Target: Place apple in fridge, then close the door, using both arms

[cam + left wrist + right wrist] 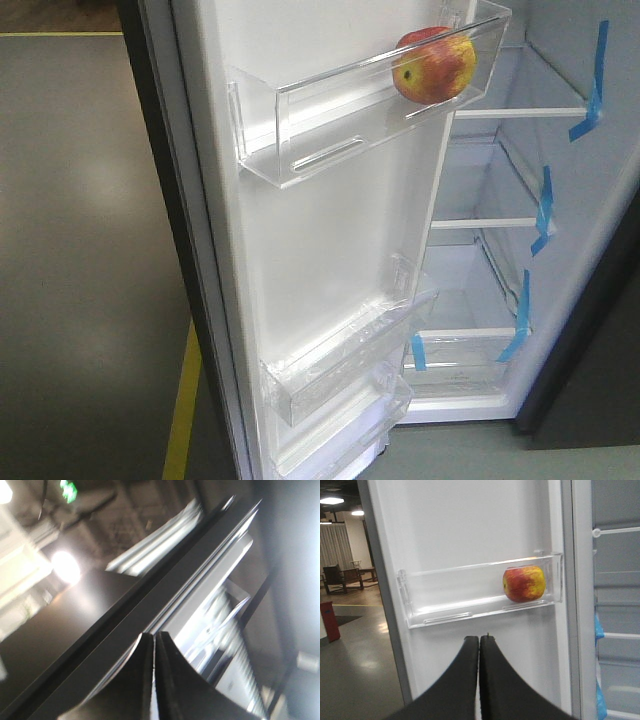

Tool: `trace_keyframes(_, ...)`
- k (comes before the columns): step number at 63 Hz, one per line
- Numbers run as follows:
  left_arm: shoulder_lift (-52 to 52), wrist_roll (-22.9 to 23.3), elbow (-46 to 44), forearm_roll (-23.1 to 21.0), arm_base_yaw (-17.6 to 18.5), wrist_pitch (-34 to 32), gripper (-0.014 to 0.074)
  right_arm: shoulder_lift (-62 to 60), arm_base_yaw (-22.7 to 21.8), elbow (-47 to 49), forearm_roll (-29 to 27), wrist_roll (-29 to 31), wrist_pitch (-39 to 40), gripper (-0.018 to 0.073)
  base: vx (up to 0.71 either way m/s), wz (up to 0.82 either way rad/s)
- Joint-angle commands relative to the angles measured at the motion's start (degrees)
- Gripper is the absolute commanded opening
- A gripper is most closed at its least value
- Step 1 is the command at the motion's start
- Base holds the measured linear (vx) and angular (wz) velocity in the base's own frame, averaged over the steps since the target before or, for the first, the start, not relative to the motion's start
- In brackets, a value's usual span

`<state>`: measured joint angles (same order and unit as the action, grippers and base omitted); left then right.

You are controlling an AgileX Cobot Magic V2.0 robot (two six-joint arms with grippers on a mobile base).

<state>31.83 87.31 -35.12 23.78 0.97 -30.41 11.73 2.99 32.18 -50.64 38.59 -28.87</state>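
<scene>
Nearest the right wrist camera, the right gripper [479,640] has its two black fingers pressed flat together with nothing between them. Its tips point at the white inner face of the door [470,540], just below the upper bin [445,612]. The left gripper [153,636] is likewise clenched on nothing, its fingers meeting along a thin seam. Past its tips a dark band slants across the view with bright white strips beside it (too blurred to tell whether the tips touch it).

The door is wide open, with its white inner side turned to the front camera. The upper bin is clear plastic fixed to that face. The apple [433,65] rests on the bin's floor at its right end, close to the end wall, red with a yellow patch. Lower bins [340,365] of the same clear plastic sit near the foot of the door.

Farther back and to the right is the white inside of the fridge [480,170]. Its glass shelves [510,112] have white front edges, and strips of blue tape [595,85] are stuck where they meet the right wall.

Left of the door lies grey floor [80,250] crossed by a yellow line [182,410]. In the right wrist view, chairs [340,577] stand far off at the left under lit ceiling lamps [331,500]
</scene>
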Motion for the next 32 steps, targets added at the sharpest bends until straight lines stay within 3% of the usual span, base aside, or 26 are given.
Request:
trace_keyframes(1,11.01,4.78,-5.46,7.45,0.33,-8.19,-0.0006,0.71,-0.11,1.75,-0.33,-0.55,-0.95,-0.0004,0.00,0.00)
trace_keyframes(8,23.53,5.93,-12.75,12.16,0.33,-12.04,-0.0006,0.71,-0.11,1.75,0.94,1.41,-1.88,-0.0003,0.00,0.00)
trace_keyframes(14,34.82,10.58,-19.53,12.73,0.33,-18.62,-0.0006,0.71,-0.11,1.75,0.64,1.98,-1.86,-0.0003,0.00,0.00)
trace_keyframes(23,49.48,13.59,-29.44,14.06,0.16,-27.70,-0.0006,0.71,-0.11,1.75,0.31,1.98,-2.46,-0.0003,0.00,0.00)
trace_keyframes(32,61.90,24.11,-40.07,14.52,0.16,-34.13,-0.0004,0.71,-0.11,1.75,0.31,1.98,-2.10,-0.0003,0.00,0.00)
